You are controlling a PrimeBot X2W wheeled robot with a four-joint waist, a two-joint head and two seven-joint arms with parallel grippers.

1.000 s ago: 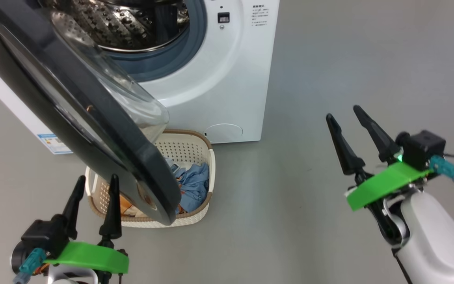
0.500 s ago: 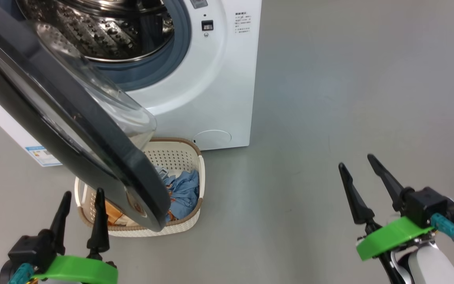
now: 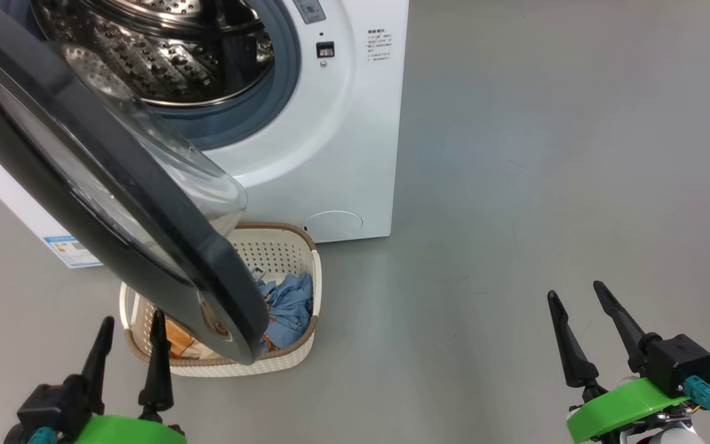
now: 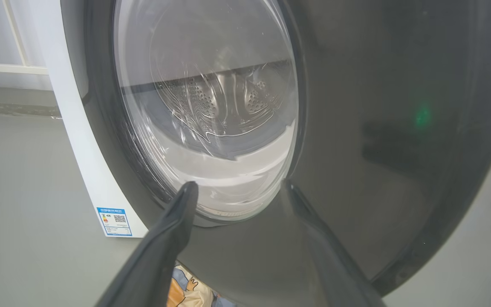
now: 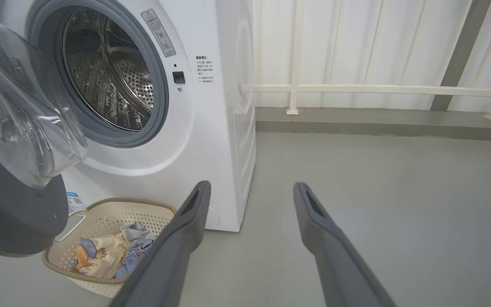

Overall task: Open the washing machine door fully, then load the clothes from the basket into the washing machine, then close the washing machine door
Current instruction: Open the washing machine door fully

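Note:
The white washing machine [image 3: 336, 142] [image 5: 211, 128] stands ahead with its steel drum [image 3: 164, 49] [image 5: 105, 81] exposed. Its black-rimmed door [image 3: 114, 197] [image 4: 377, 128] [image 5: 11, 213] hangs partly open, swung out over the basket [image 3: 281, 246] [image 5: 100, 209] on the floor. Blue and cream clothes [image 3: 284, 308] [image 5: 105, 251] lie inside the basket, partly hidden by the door. My left gripper [image 3: 132, 330] [image 4: 237, 187] is open, low at the left, just in front of the door's outer face. My right gripper [image 3: 577, 293] [image 5: 249, 187] is open and empty, low at the right over bare floor.
Grey floor [image 3: 515, 185] spreads to the right of the machine. A white railing and panelled wall [image 5: 377, 89] run behind it. A blue label [image 3: 71, 250] [image 4: 115, 221] sits low on the machine's left side.
Both grippers have dropped lower in the head view, the right one markedly, from mid-height to the bottom right. The camera has shifted slightly. Door and basket stand as before.

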